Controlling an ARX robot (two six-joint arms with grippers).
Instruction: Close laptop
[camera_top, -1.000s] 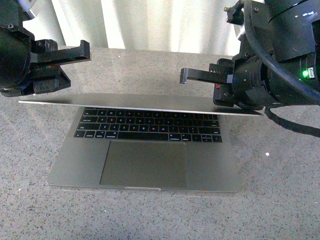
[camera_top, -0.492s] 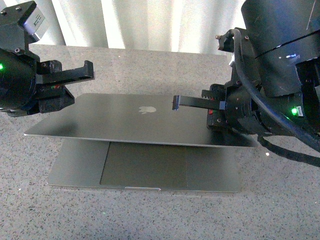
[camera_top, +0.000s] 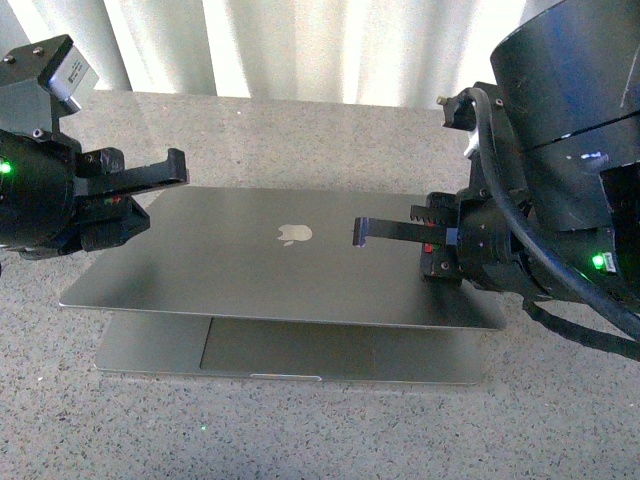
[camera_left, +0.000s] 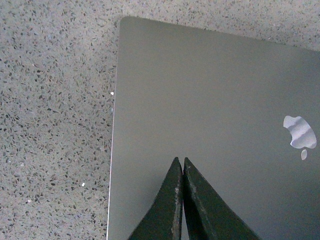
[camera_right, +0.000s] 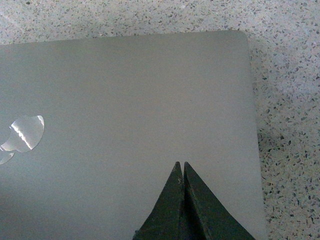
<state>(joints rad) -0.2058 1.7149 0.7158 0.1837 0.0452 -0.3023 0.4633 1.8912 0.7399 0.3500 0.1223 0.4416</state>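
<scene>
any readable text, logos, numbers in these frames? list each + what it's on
No words or numbers can be read in any view.
Apple logo, a symbol with no lettering: on the lid of the laptop; it also shows in both wrist views.
Pale patch on the left arm's housing, possibly a label: too blurred to read.
</scene>
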